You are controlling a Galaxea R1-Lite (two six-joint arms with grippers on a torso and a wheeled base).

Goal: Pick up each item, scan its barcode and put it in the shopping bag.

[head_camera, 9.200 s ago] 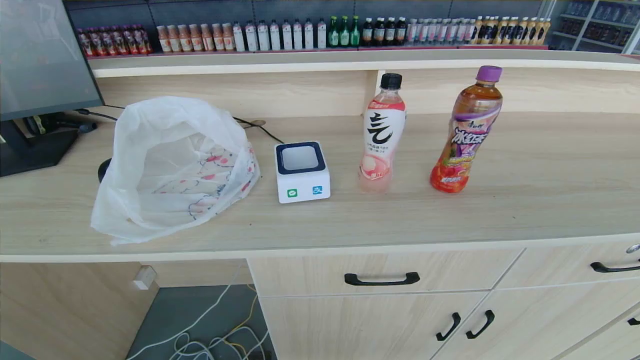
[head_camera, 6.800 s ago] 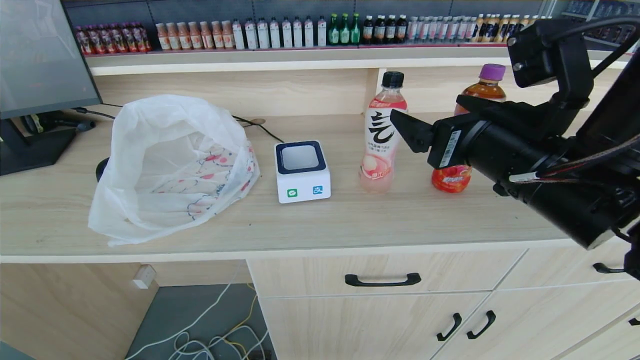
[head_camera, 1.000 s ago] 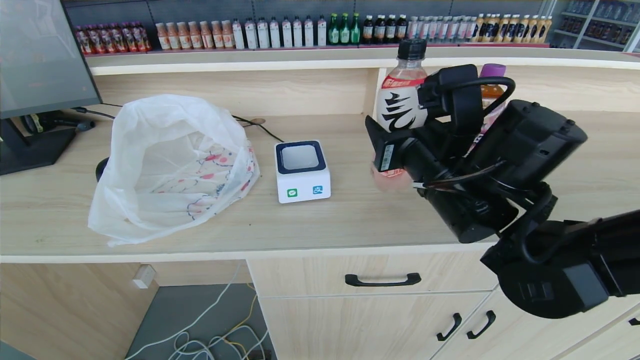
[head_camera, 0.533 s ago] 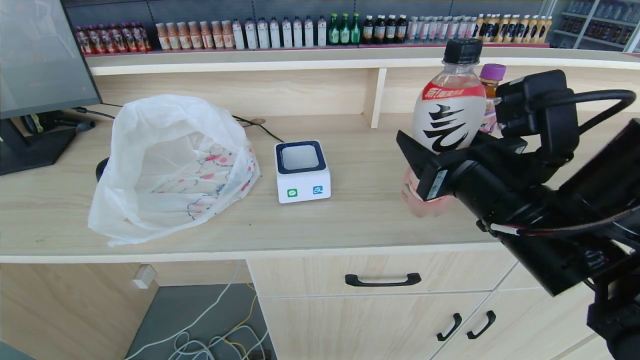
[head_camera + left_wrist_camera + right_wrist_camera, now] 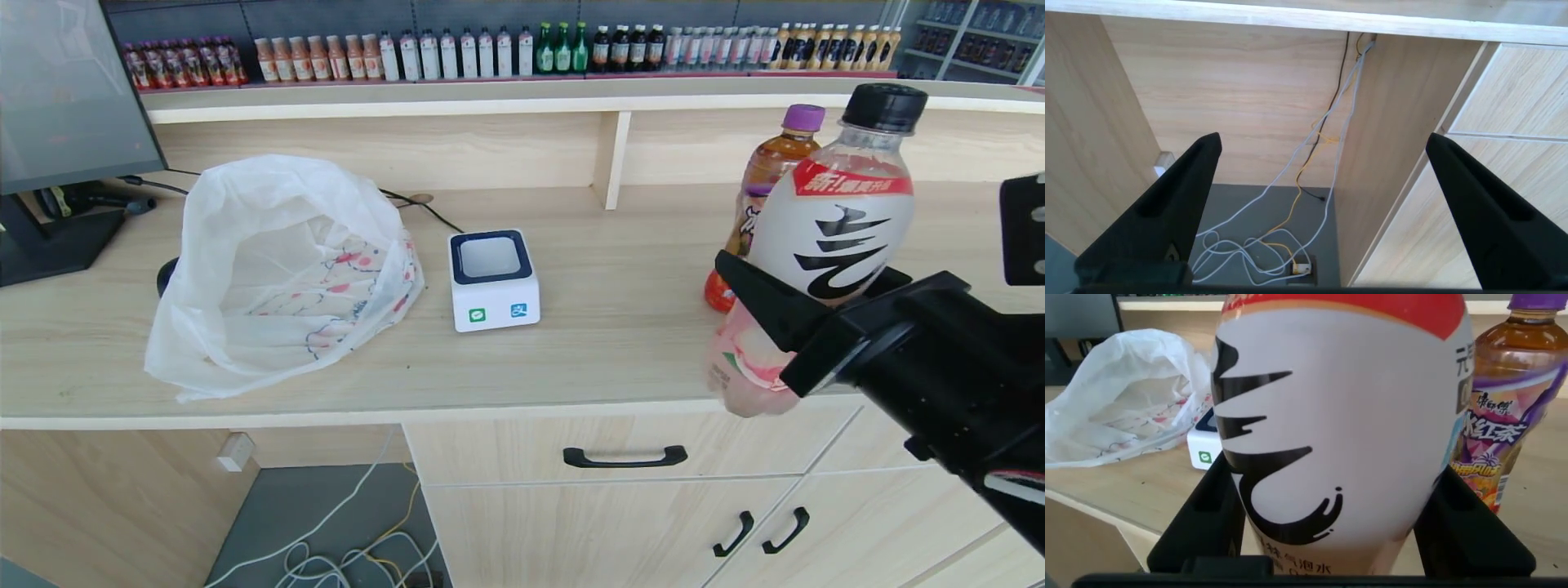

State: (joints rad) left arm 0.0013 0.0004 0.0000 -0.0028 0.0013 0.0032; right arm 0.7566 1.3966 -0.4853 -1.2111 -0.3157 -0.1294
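Note:
My right gripper [image 5: 816, 304] is shut on a pink-and-white drink bottle [image 5: 824, 237] with a black cap, holding it tilted in the air above the counter's front right edge. In the right wrist view that bottle [image 5: 1339, 433] sits between the two black fingers [image 5: 1208, 514]. An amber tea bottle [image 5: 763, 184] with a purple cap stands upright on the counter just behind it. The white scanner box [image 5: 492, 279] sits mid-counter, and the open white shopping bag [image 5: 277, 269] lies to its left. My left gripper [image 5: 1323, 229] hangs open below counter height with nothing in it.
A monitor on a stand [image 5: 65, 98] occupies the counter's far left. A raised back ledge [image 5: 522, 102] runs behind, with shelves of bottles beyond it. Drawers with black handles [image 5: 624, 456] face front. Loose cables [image 5: 1282, 245] lie on the floor in the recess.
My right gripper has carried the pink-and-white bottle to the right and toward the counter's front edge, nearer the head camera. The tea bottle, scanner and bag stay put.

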